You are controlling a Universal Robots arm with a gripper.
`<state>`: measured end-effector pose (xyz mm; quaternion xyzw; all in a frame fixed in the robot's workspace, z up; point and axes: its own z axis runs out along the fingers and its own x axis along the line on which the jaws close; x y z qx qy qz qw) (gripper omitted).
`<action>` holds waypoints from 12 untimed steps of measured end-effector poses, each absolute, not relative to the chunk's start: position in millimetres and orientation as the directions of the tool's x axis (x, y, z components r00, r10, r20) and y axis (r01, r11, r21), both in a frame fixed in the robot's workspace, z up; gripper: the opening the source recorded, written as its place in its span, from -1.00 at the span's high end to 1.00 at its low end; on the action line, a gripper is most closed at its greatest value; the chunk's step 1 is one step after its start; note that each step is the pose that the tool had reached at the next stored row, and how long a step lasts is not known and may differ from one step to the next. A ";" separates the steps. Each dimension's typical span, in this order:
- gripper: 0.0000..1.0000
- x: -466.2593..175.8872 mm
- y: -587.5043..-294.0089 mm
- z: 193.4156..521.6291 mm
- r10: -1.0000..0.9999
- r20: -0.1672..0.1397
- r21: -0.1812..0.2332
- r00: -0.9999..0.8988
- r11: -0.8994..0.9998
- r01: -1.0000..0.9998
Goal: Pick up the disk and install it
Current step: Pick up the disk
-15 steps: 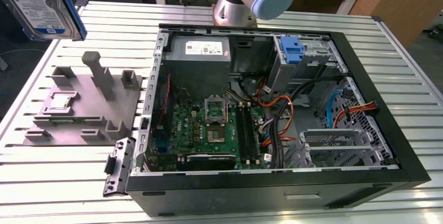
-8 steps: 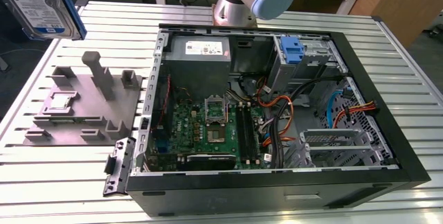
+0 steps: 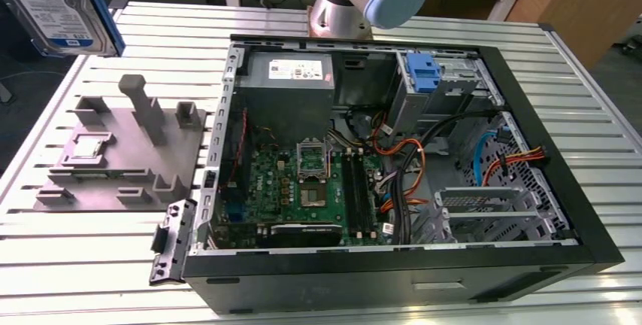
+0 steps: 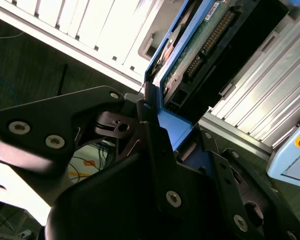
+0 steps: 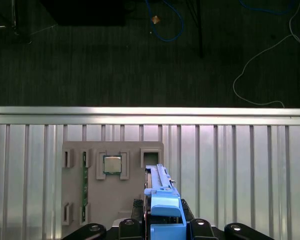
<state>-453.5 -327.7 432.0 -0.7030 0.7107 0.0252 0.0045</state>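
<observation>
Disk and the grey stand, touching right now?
Apart. In the exterior view the disk hangs in the air at that view's upper left, with bare table slats showing between its lower edge and the stand's posts.

disk [image 3: 52,7] | silver-grey, white-blue label, blue frame | on edge, aloft | exterior view's left
</observation>
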 end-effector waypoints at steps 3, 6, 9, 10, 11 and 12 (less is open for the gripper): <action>0.26 -453.6 -327.7 432.8 -0.999 -0.042 0.029 -0.012 0.010 -1.000; 0.26 -453.5 -327.7 433.3 -0.999 -0.042 0.029 -0.012 0.010 -1.000; 0.26 -453.6 -327.7 435.3 -0.999 -0.042 0.029 -0.012 0.010 -1.000; 0.26 -453.6 -327.7 435.5 -0.999 -0.042 0.029 -0.012 0.010 -1.000; 0.26 -453.6 -327.7 435.7 -0.999 -0.042 0.030 -0.012 0.010 -1.000; 0.26 -453.6 -327.7 436.0 -0.999 -0.042 0.030 -0.012 0.010 -1.000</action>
